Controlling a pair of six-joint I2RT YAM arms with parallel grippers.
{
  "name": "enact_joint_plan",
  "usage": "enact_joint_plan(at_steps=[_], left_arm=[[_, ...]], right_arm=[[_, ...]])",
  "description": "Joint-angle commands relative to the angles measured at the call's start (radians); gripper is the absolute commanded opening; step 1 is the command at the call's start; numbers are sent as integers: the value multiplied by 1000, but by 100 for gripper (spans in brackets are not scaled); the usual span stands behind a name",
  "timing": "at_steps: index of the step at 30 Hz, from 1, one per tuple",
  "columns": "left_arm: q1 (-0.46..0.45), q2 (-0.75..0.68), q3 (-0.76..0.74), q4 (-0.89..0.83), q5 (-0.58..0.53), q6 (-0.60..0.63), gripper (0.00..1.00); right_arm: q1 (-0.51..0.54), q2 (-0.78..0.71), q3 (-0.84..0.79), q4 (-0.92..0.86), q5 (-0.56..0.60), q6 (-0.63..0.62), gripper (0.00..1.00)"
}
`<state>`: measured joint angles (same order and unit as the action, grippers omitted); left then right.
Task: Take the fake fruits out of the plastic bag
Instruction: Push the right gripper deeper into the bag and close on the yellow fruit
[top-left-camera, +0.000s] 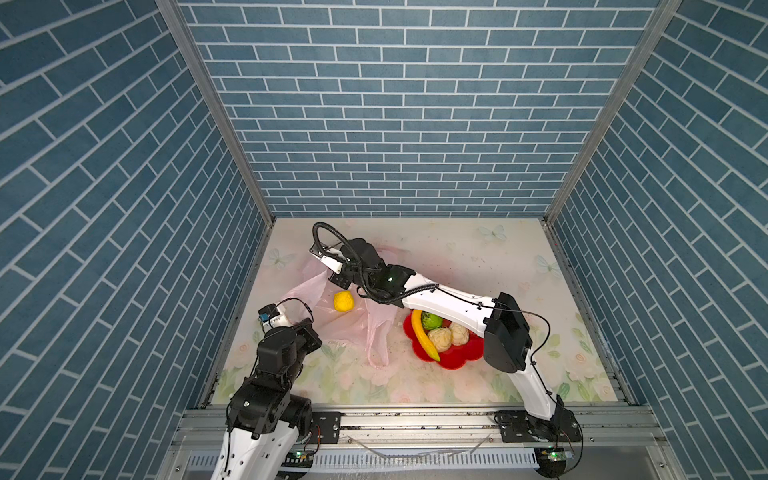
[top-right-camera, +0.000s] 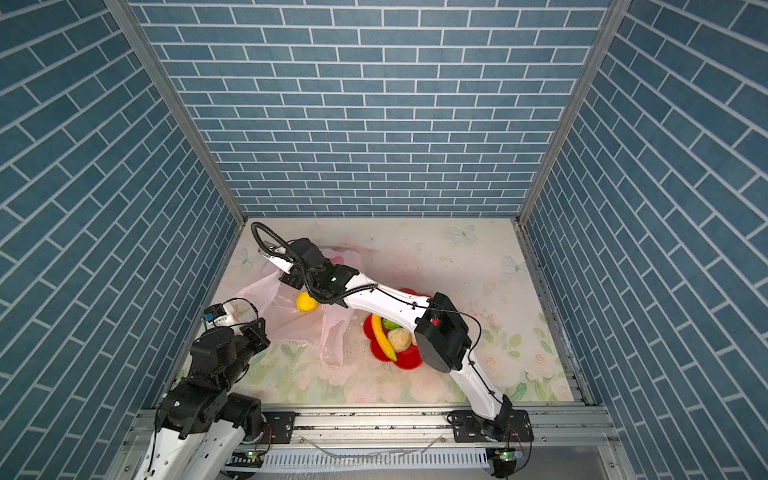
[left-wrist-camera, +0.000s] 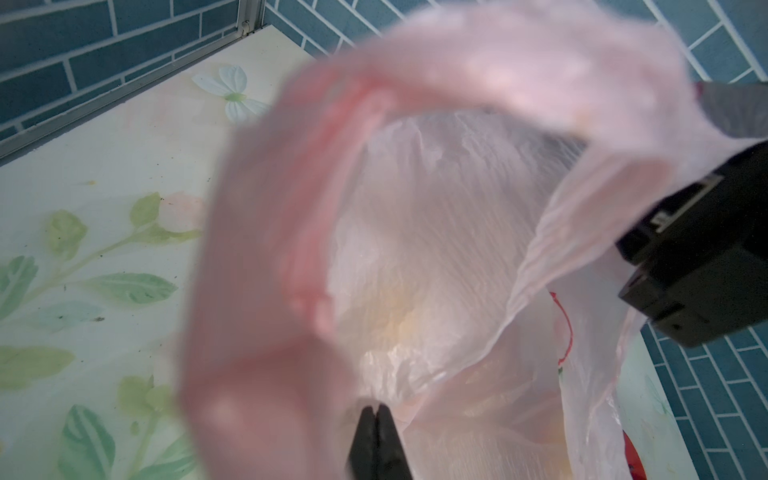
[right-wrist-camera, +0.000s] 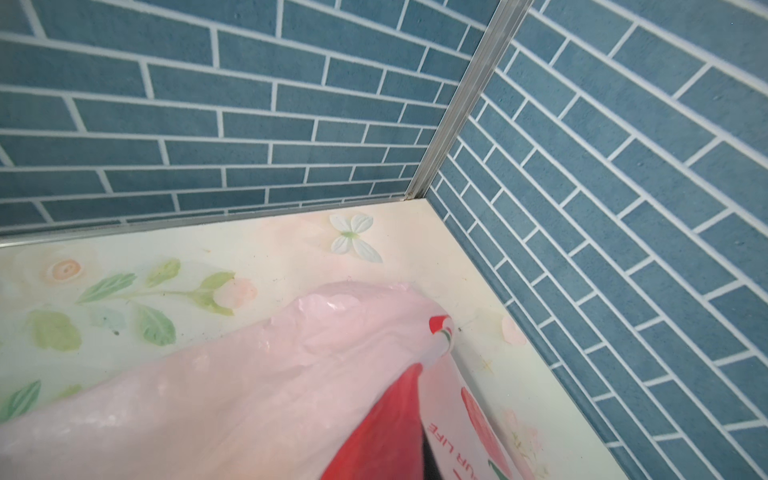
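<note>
The pale-pink plastic bag (top-left-camera: 332, 328) lies crumpled at the left of the table, its loop handles (top-left-camera: 376, 351) trailing toward the front. A yellow round fruit (top-left-camera: 343, 301) (top-right-camera: 306, 301) rests uncovered on the bag's film. My left gripper (left-wrist-camera: 376, 409) is shut on a fold of the bag's film. My right gripper (right-wrist-camera: 417, 457) reaches across to the bag's far end; the printed film drapes over it, rises taut from it and hides its jaws. The banana (top-left-camera: 424, 334), a green fruit (top-left-camera: 432, 321) and two cream bumpy ones (top-left-camera: 440, 338) lie in the red bowl.
The red flower-shaped bowl (top-left-camera: 455, 361) stands right of the bag, partly under my right forearm (top-left-camera: 449, 301). Blue brick walls close in the left, back and right sides. An aluminium rail (top-left-camera: 415, 422) runs along the table's front edge.
</note>
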<state>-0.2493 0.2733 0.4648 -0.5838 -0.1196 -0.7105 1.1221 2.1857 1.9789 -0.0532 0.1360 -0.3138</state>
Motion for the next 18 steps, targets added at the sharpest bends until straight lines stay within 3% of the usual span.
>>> enact_joint_plan(at_steps=[1, 12, 18], left_arm=[[-4, 2, -8, 23, -16, 5, 3], [-5, -55, -12, -9, -13, 6, 3], [-4, -86, -12, -30, -4, 8, 3]], right_arm=[[4, -54, -48, -30, 16, 9, 16], [4, -83, -69, -149, 10, 95, 60], [5, -172, -135, -226, 18, 203, 66]])
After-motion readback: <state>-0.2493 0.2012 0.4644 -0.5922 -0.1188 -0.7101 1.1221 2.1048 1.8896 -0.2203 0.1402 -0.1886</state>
